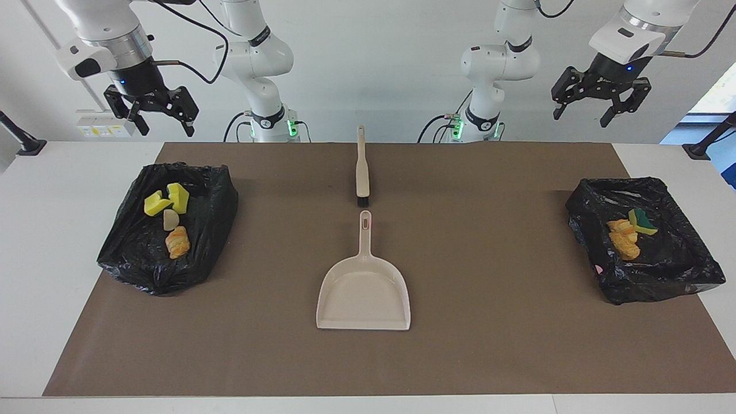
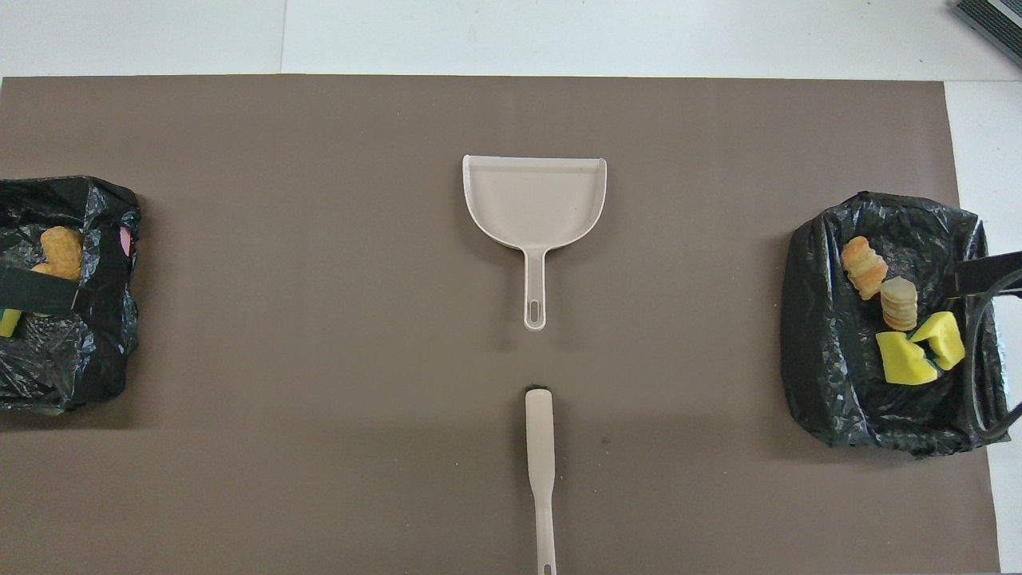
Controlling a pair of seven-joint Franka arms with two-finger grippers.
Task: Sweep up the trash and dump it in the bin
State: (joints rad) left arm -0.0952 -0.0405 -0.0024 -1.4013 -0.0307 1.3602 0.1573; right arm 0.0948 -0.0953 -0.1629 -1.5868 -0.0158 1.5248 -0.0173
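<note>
A white table carries a wide brown mat (image 1: 460, 276), with a pale wall at the robots' end.

The left gripper (image 1: 601, 106) hangs high in the air over the table edge at the left arm's end, its fingers spread apart and holding nothing. The right gripper (image 1: 154, 118) hangs high at the right arm's end, over the table just by the bag there, fingers likewise spread and empty.

Under the left gripper's end of the table lies a black bin bag (image 1: 678, 270) with its mouth open upward; in it sit tan-orange lumps (image 1: 624, 241) and a yellow sponge with a green face (image 1: 643, 221), touching one another. At the right arm's end lies a second black bin bag (image 1: 132, 264), which holds two yellow sponge chunks (image 1: 168, 200), a pale lump (image 1: 170, 219) and an orange bread-like lump (image 1: 177, 242), so all the trash is in the bags.

In the middle of the mat lies the beige dustpan (image 1: 363, 296), handle toward the robots. The beige brush (image 1: 361, 169) lies nearer to the robots, in line with it, bristles just short of the dustpan's handle.
</note>
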